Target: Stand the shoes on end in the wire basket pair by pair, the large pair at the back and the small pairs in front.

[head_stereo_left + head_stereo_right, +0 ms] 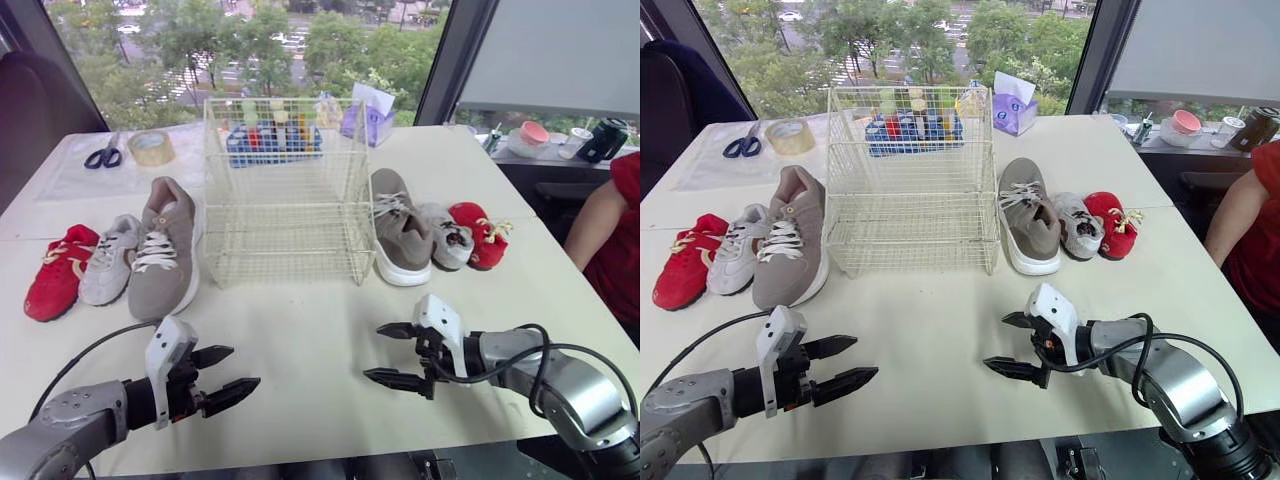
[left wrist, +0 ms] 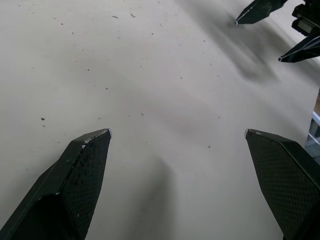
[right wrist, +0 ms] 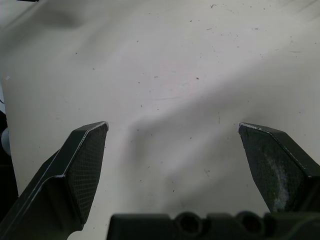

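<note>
Now our left end effector and right end effector gape empty, and the large grey sneaker lies ahead of our left, toe toward us.

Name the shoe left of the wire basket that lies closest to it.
The large taupe shoe; the small white shoe and the red shoe lie farther out.

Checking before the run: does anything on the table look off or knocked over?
Nothing looks spilled or damaged. The one oddity: each pair is split across the wire basket, with one large shoe on its left, the other large shoe on its right.
</note>
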